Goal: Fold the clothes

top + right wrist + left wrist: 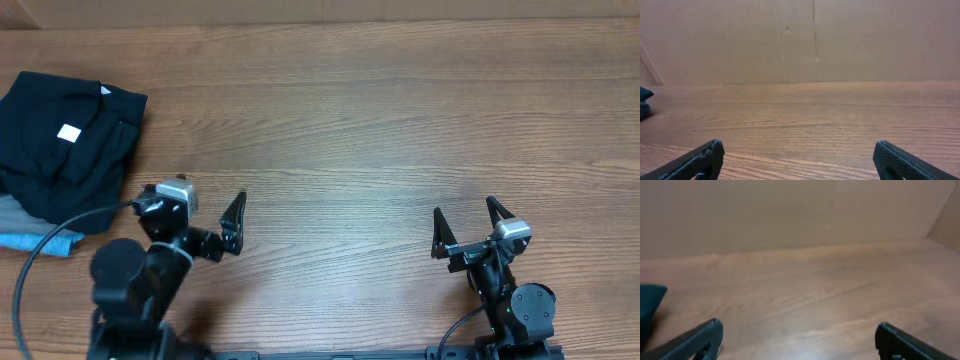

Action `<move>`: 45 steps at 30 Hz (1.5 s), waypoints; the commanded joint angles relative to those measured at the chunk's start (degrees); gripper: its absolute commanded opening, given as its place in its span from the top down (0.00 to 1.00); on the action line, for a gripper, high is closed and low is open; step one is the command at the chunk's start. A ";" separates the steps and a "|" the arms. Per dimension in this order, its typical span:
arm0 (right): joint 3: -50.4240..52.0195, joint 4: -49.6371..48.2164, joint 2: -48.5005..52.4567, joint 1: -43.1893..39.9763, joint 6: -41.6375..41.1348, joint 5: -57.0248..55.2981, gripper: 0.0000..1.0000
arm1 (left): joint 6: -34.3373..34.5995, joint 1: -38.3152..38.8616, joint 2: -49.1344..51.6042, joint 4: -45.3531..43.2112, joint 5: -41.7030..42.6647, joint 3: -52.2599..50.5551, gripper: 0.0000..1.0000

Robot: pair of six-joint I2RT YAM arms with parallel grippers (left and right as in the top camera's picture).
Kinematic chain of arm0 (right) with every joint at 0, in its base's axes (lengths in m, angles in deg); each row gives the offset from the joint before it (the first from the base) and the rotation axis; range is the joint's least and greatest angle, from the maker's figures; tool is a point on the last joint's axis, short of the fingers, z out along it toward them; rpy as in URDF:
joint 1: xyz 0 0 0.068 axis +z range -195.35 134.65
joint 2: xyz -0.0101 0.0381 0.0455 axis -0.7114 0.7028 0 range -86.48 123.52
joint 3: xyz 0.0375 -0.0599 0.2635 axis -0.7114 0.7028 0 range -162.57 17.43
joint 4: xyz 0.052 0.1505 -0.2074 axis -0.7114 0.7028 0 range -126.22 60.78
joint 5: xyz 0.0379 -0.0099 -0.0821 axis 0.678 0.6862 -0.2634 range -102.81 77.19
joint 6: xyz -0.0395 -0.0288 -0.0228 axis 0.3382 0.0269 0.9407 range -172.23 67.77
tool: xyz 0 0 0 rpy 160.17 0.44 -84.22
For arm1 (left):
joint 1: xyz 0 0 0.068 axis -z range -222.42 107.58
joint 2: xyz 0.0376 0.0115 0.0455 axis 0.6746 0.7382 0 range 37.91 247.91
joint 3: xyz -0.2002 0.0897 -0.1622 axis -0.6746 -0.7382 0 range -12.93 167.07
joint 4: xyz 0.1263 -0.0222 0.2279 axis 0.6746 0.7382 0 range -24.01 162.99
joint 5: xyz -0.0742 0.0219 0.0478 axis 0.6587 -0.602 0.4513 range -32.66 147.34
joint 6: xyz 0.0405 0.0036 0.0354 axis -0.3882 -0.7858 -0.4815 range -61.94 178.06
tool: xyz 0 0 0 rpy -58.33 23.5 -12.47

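The black T-shirt (70, 140) lies folded in a rough rectangle at the table's far left, with a small white tag (68, 133) showing on top. Its edge shows at the left border of the left wrist view (649, 306) and as a small dark shape in the right wrist view (644, 100). My left gripper (195, 215) is open and empty over bare wood, to the right of and nearer than the shirt, apart from it (797, 340). My right gripper (467, 225) is open and empty at the front right (797, 160).
A grey and light blue cloth (40, 240) sticks out from under the shirt at the left edge. The wooden table (380, 130) stretches across the middle and right. A brown cardboard wall (815, 40) stands along the far side.
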 commanded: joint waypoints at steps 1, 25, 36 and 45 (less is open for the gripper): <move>0.59 -0.26 -0.50 -0.44 -0.07 -0.55 0.00 | 0.72 -0.59 -1.33 -11.43 -0.15 -9.73 0.00; 0.59 -0.26 -0.50 -0.44 -0.07 -0.55 0.00 | 0.74 -1.70 -18.88 -23.50 -8.57 -34.99 0.00; 0.59 -0.26 -0.50 -0.44 -0.07 -0.55 0.00 | -1.90 -1.70 -28.59 -16.83 -9.94 -34.99 0.00; 0.59 -0.26 -0.50 -0.44 -0.07 -0.55 0.00 | -1.84 -1.68 -28.79 -16.24 -15.96 -34.99 0.00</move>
